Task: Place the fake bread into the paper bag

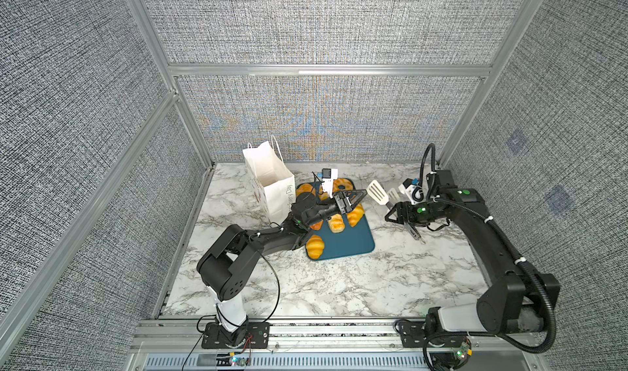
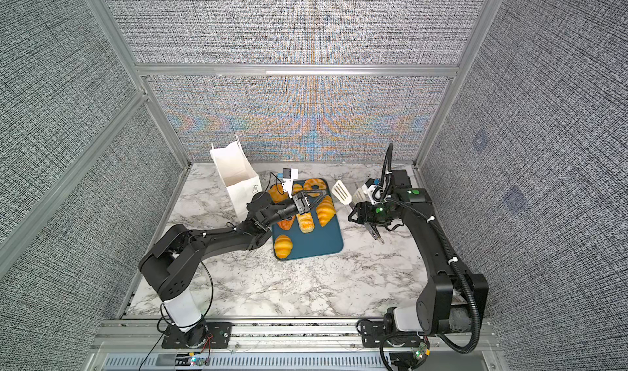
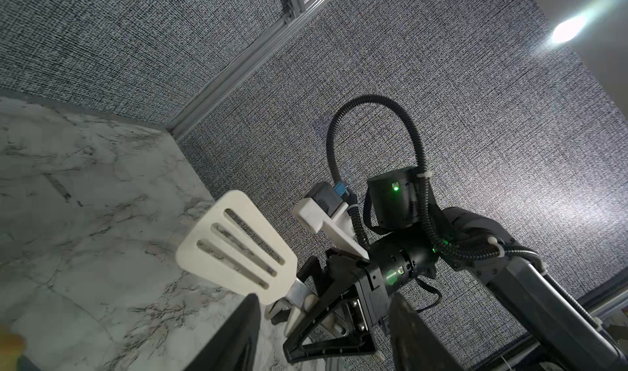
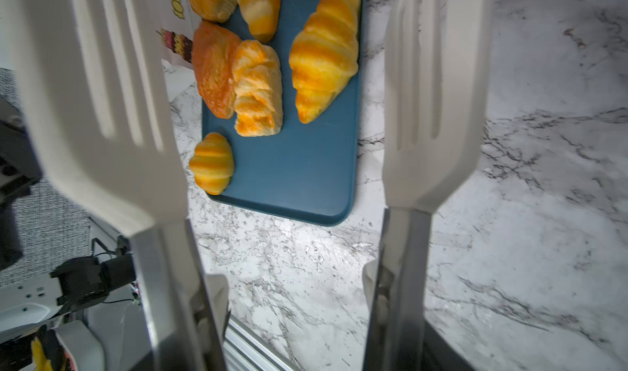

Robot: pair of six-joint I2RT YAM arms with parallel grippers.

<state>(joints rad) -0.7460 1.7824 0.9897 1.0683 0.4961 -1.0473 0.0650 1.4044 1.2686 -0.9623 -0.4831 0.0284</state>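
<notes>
Top views: on the desk the paper bag is stood upright far left, the tray just right of it. Tongs are pinched by the right claw. The fake bread is laid on the tray, below the spread left claw.

Bread on tray, bag (upright) beside

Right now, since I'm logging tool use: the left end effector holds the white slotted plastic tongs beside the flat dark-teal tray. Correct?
Wrong side: it is the right end effector that holds the white slotted plastic tongs beside the flat dark-teal tray, as both top views show.
</notes>
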